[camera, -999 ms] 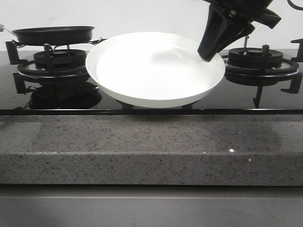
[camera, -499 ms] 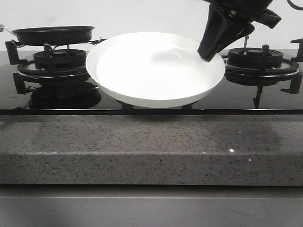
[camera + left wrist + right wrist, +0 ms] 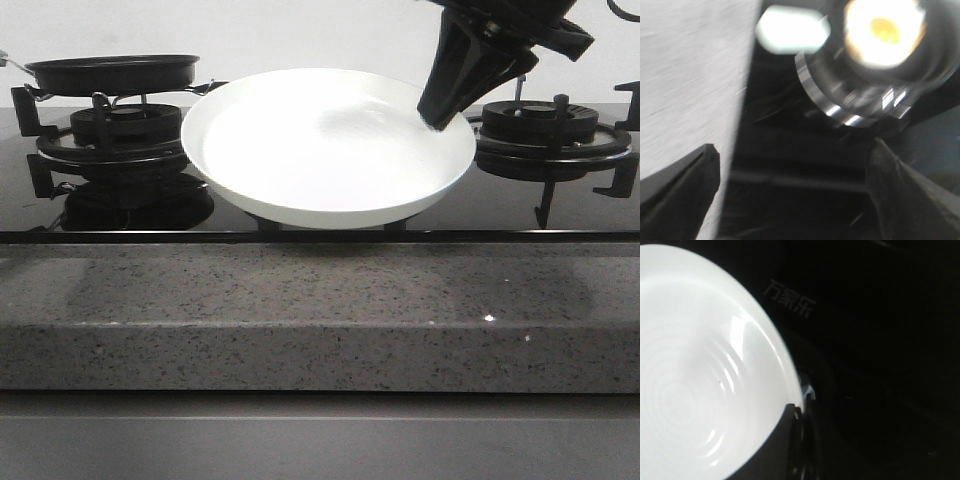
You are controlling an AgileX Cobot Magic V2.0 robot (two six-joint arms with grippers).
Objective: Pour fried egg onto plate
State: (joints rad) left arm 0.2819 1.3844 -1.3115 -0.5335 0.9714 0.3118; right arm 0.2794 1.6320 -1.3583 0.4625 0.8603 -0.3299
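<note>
The plate (image 3: 328,145) is held up above the black glass stove top (image 3: 320,205), between the two burners, and it is tilted so that its inside faces the front camera. Its inside is bare white. The right gripper (image 3: 437,117) comes down from the upper right and is closed on the far right rim of the plate; one dark finger (image 3: 462,70) lies over the rim in the front view. In the right wrist view the same rim (image 3: 785,365) runs down to the finger (image 3: 777,445) at the edge of the picture, and faint rings show on the plate's bottom.

The frying pan (image 3: 112,72) sits on the left burner (image 3: 125,130), well apart from the plate. The right burner (image 3: 545,125) is partly behind the right gripper. In front of the stove runs a grey speckled stone counter (image 3: 320,310).

The fried egg (image 3: 885,30) shows only in the left wrist view, which is much blurred: a white patch with an orange-yellow yolk, lying, as it seems, inside the dark round pan (image 3: 935,65). The left gripper (image 3: 795,187) has its two dark fingers (image 3: 680,185) spread wide apart with nothing between them, and it is near the pan but not touching it.
</note>
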